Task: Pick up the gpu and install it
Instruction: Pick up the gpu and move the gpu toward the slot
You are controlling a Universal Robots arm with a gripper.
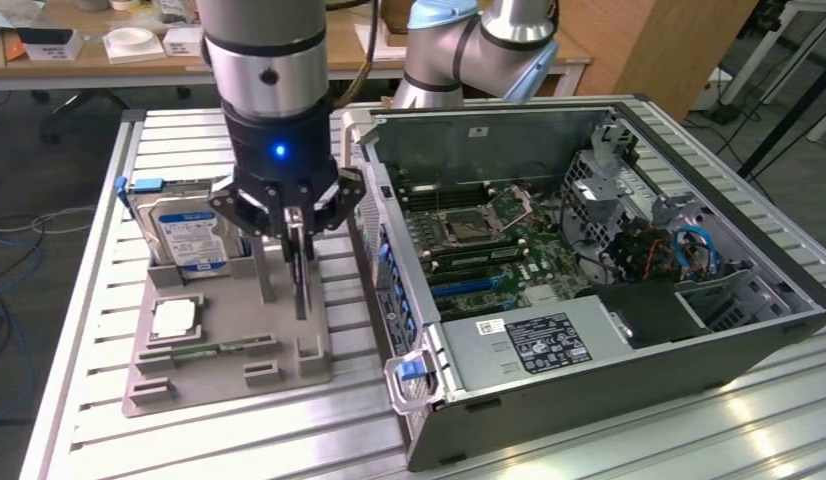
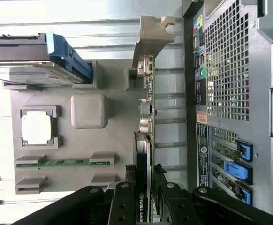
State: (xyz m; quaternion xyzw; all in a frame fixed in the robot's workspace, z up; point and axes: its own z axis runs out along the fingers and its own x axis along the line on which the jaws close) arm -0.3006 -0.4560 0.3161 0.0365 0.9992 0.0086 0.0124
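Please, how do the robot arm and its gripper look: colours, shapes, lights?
The arm is a silver tube with pale blue joint caps. Its black wrist carries a small blue light. The gripper is black, with two jointed linkage fingers.

- gpu (image 2: 146, 140): white lettering along its edge near the gripper (image 2: 142, 174), reading "NVIDIA QUAD"; the letters after that cannot be made out.
- Power supply label (image 1: 540, 338): black with white blocks and fine print, not legible.
- Hard drive label (image 1: 193, 243): blue and white, print not legible.
- Case rear sticker (image 2: 202, 150): black with small white print, not legible.
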